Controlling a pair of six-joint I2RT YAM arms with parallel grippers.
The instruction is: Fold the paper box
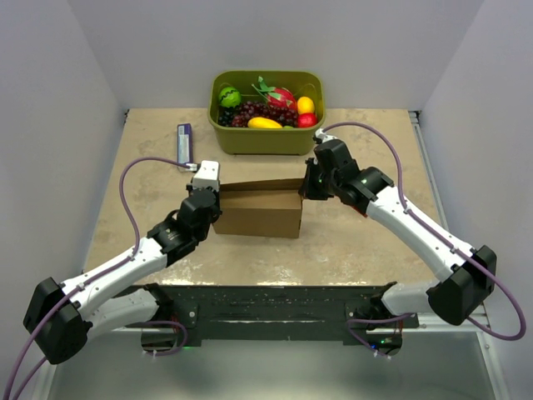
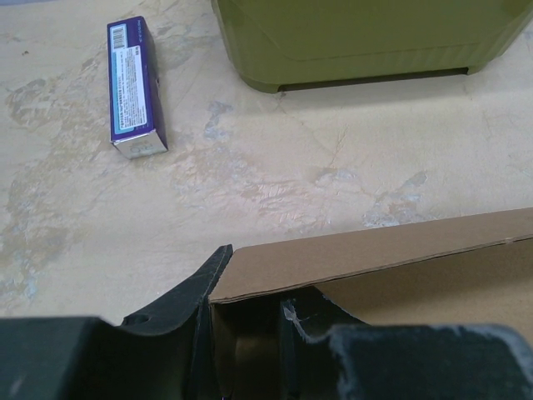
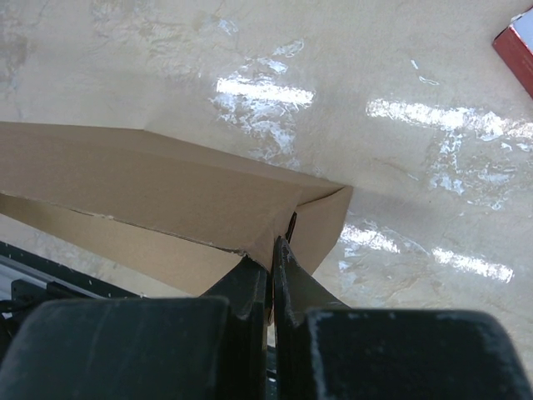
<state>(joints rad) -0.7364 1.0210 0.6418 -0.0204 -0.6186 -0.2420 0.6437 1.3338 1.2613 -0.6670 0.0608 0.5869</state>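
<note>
1. I see the paper box point(image 1: 260, 212) at the middle of the table point(image 1: 358, 242), just in front of the green tub point(image 1: 266, 140) of fruit.
2. My left claw point(image 1: 213, 202) grips its left end wall, 1 finger inside, 1 outside.
3. My right claw point(image 1: 306, 190) is pinched tight on the box's upper right corner.
</note>
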